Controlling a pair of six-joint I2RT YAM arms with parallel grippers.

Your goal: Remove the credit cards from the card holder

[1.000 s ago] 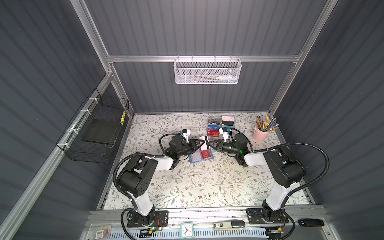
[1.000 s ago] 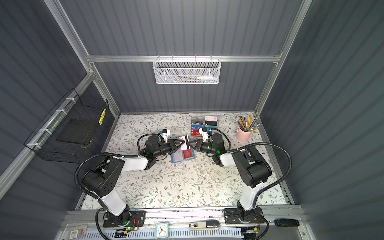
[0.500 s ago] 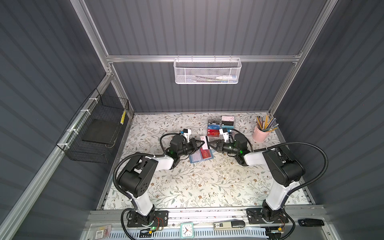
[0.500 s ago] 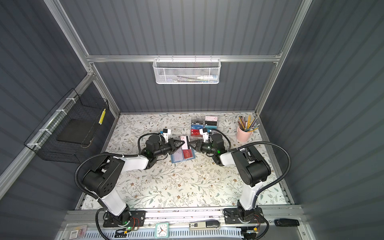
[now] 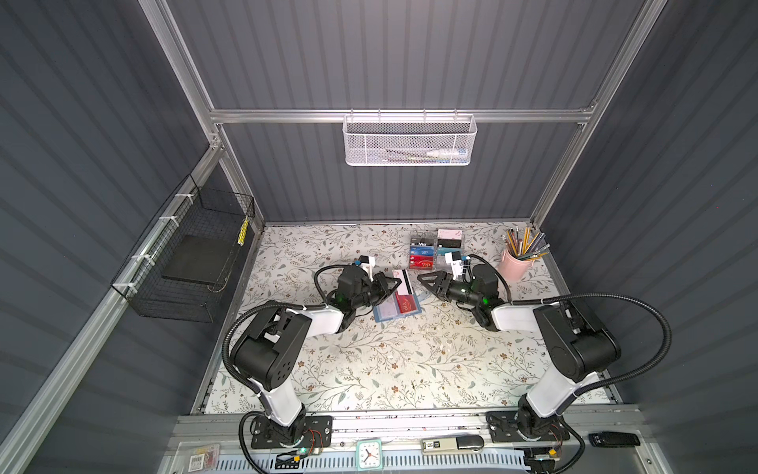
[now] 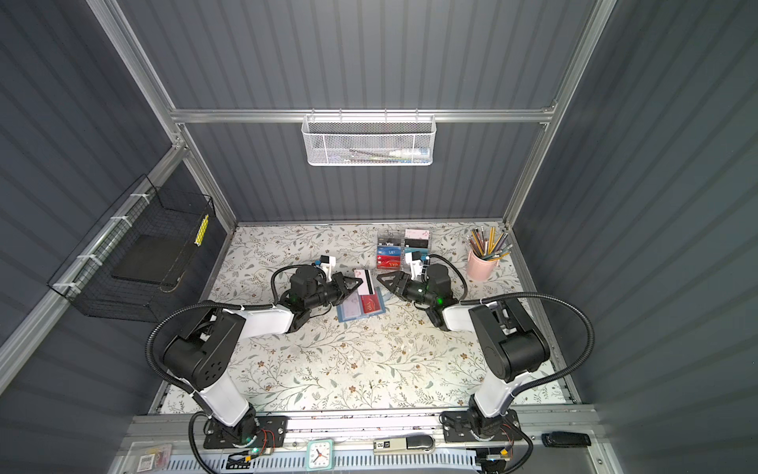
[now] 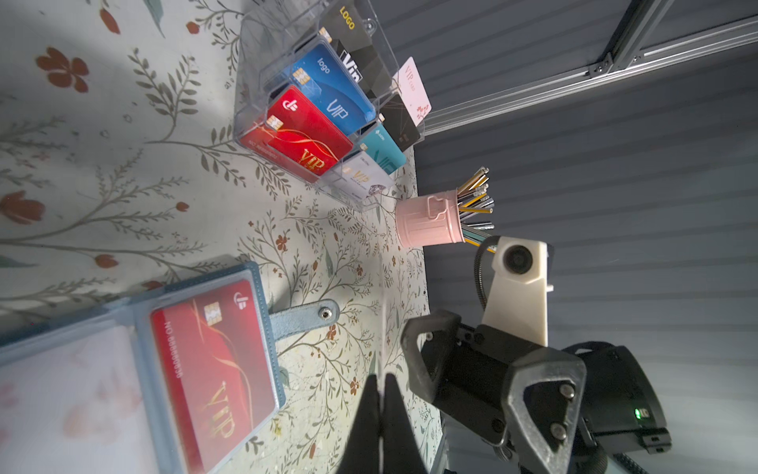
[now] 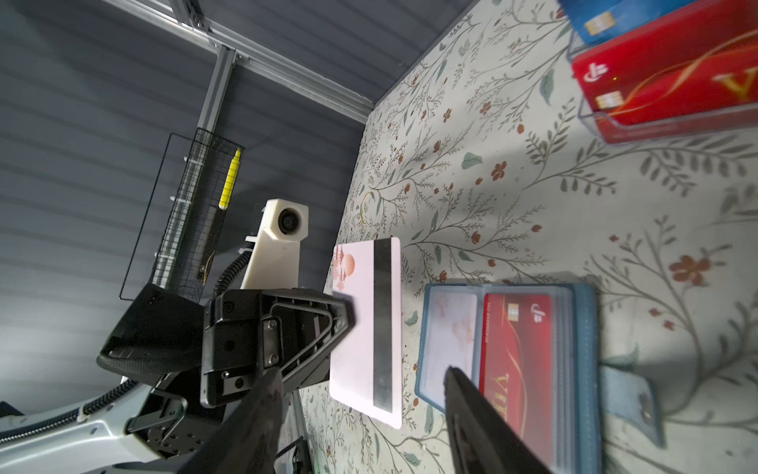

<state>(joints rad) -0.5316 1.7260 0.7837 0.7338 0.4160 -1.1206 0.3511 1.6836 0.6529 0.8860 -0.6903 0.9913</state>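
Observation:
The card holder [image 5: 386,312] lies open on the floral mat, a slate-blue wallet with its closure tab [image 7: 305,318] out to one side. A red credit card [image 8: 517,349] sits in its clear sleeve [image 7: 213,369]. My left gripper [image 5: 396,283] is shut on one edge of a white credit card with a dark stripe [image 8: 365,328], held above the mat beside the holder [image 6: 352,310]. In the left wrist view that card shows only as a thin edge between the fingers [image 7: 371,410]. My right gripper [image 8: 361,373] stands open just right of the card [image 5: 404,282], touching nothing.
A clear acrylic rack [image 5: 434,250] full of cards stands behind the holder. A pink cup of pencils [image 5: 514,264] is at the back right. A black wire basket [image 5: 192,254] hangs on the left wall, and a white mesh basket [image 5: 408,139] on the back wall.
My left gripper has shut on the white striped card. My right gripper has opened, let go of that card and drawn back slightly to the right.

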